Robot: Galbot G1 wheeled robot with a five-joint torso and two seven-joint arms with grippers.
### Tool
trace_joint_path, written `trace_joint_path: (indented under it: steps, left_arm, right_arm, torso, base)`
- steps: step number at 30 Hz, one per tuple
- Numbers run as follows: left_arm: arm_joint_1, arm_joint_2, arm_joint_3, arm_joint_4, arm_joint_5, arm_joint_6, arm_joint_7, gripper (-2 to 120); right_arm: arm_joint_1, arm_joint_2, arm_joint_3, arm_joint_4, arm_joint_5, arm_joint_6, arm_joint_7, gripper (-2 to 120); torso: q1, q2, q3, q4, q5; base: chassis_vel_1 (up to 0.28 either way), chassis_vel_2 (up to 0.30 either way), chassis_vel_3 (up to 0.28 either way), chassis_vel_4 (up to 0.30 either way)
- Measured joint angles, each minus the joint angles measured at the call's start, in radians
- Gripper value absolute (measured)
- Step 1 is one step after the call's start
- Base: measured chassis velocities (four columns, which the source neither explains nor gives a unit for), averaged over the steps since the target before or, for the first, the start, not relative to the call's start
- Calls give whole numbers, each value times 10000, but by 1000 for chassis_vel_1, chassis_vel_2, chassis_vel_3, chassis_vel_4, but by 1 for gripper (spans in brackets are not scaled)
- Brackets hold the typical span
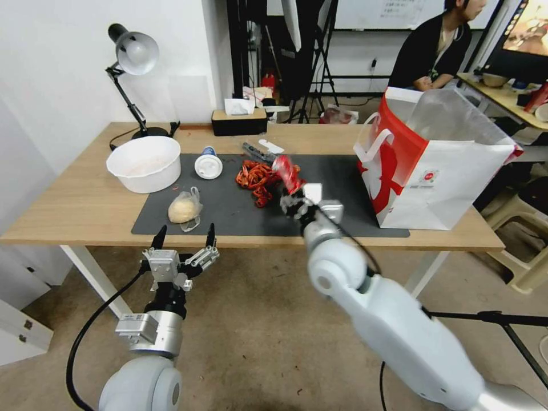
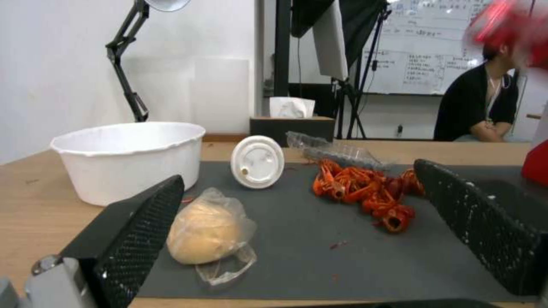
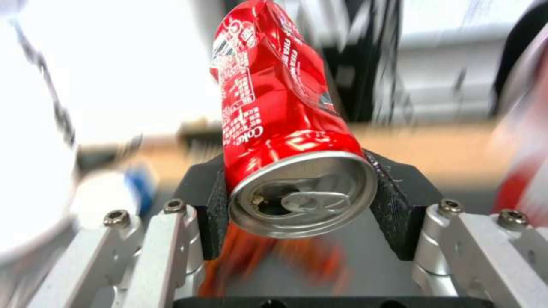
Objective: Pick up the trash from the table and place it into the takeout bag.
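Nearest the robot, the left gripper (image 1: 184, 240) hangs just off the near edge of the table (image 1: 80, 211) with its two black fingers (image 2: 137, 231) spread wide and nothing between them. Just past it on the dark grey mat (image 1: 228, 211) lies the pale bun in its clear bag (image 1: 184, 208), and beyond that a white-lidded blue cup (image 1: 208, 164) lies on its side, lid toward the robot, beside a white bowl (image 1: 144, 163). At mid-mat sits a heap of red crayfish shells (image 1: 257, 176). Above the mat's middle the right gripper (image 1: 297, 201) is clamped on the dented red soda can (image 3: 285, 124), which is lifted clear of the table. Its long axis runs away from the wrist and tilts up, the opened top end facing the wrist camera, the base pointing outward. Farther right stands the takeout bag (image 1: 451, 177), upright and open-mouthed.
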State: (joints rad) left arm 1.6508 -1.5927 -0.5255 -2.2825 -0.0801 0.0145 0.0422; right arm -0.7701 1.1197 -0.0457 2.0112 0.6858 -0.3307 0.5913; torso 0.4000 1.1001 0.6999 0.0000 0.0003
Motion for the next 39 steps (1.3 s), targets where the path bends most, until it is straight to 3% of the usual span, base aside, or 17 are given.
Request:
trace_joint_path:
  steps: [5,8,12,14,21,26,28,30,32,34,38,39]
  left_arm:
    - [22,-4,40,-23,6,11,7,100]
    - [51,-17,99,-51,34,12,18,100]
    - [58,-24,120,-73,45,10,24,100]
    - [62,-26,137,-100,50,5,32,100]
    - [64,-26,155,-157,55,-1,43,100]
    - [68,-8,152,-184,55,-1,50,100]
    - [71,-4,152,-187,55,-1,50,100]
    - [77,3,152,-190,55,-1,51,100]
    - [81,8,149,-191,54,-1,51,100]
    - [94,23,143,-195,54,-1,51,100]
    - [112,31,143,-202,52,-2,51,100]
    - [128,36,143,-209,52,-14,51,100]
  right_arm:
    - [230,-586,1362,239,-1004,411,-683,50]
    - [600,-1296,2502,382,-837,-95,-497,50]
    - [795,-1600,2901,308,-611,-539,-125,50]
    - [996,-1875,3391,-7,-422,-1371,450,50]
    - [1028,-2005,3769,-265,-18,-2333,1067,50]
    - [983,-2013,3892,-203,187,-2585,1208,70]
    - [975,-2011,3909,-191,200,-2603,1215,72]
    - [954,-2009,3948,-172,221,-2629,1222,84]
    - [932,-2010,3977,-164,228,-2633,1224,87]
    - [853,-2017,4104,-113,305,-2545,1179,97]
    - [758,-2046,4228,69,699,-1649,787,100]
    - [377,-2122,4451,559,1370,-66,-147,100]
  torso:
    - [1,0,0,-1,2]
    - [0,0,0,-2,0]
    - [0,0,0,-1,-2]
    - [1,-1,0,0,-3]
    - [1,-1,1,0,-1]
    - [1,0,1,0,-2]
    - [1,-1,1,0,-3]
    - [1,0,1,1,-3]
    - [0,0,1,1,-4]
    - [0,-1,1,0,-2]
    - [0,-1,1,0,-2]
    - [1,-1,1,1,-4]
  base:
    - [0,0,0,0]
    - [0,0,0,0]
    - [0,0,0,0]
    - [0,0,0,0]
    - [0,0,0,0]
    - [0,0,0,0]
    - [0,0,0,0]
    - [0,0,0,0]
    - [0,0,0,0]
    - [0,0,0,0]
    - [0,0,0,0]
    - [0,0,0,0]
